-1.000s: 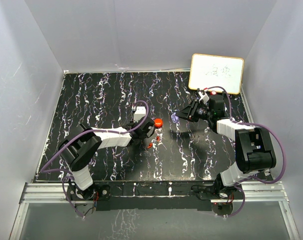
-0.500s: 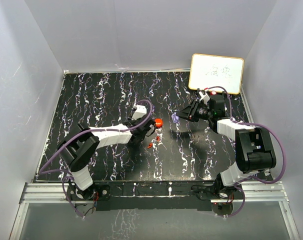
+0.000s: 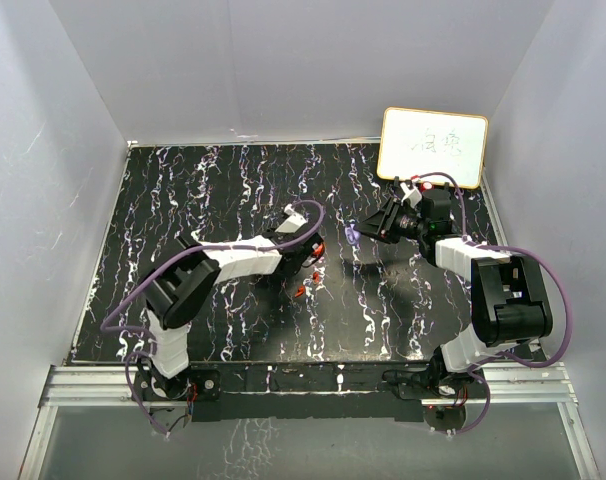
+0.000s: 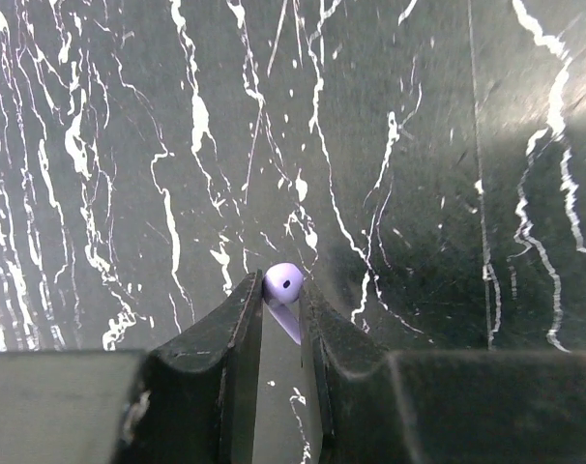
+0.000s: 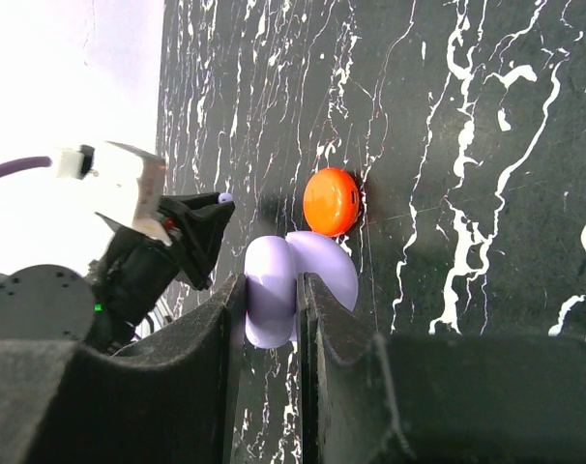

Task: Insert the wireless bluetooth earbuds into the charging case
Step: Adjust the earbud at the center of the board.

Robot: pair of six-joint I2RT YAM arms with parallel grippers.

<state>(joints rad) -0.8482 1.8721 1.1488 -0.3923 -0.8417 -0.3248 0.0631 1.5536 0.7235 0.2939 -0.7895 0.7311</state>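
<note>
Shallow pinch: left gripper (image 4: pixel 280 295) holds lavender earbud (image 4: pixel 285 280), which could slip; right gripper (image 5: pixel 272 288) clamps purple case (image 5: pixel 324 266), red case (image 5: pixel 332 201) at its 1 o'clock.

table (image 3: pixel 183 200): black, white-veined | whiteboard (image 3: pixel 432 147): standing, far right corner | walls (image 3: pixel 283 60): white

Black-and-white arms (image 3: pixel 238 262), purple cables (image 5: pixel 13 170), black left tool (image 4: pixel 281 295)

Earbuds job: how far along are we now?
No earbud looks seated yet. In hand: left pincer grips a purple earbud, right pincer holds the purple case. Left: seat it, then the red earbuds lying on the table go into the red case.
</note>
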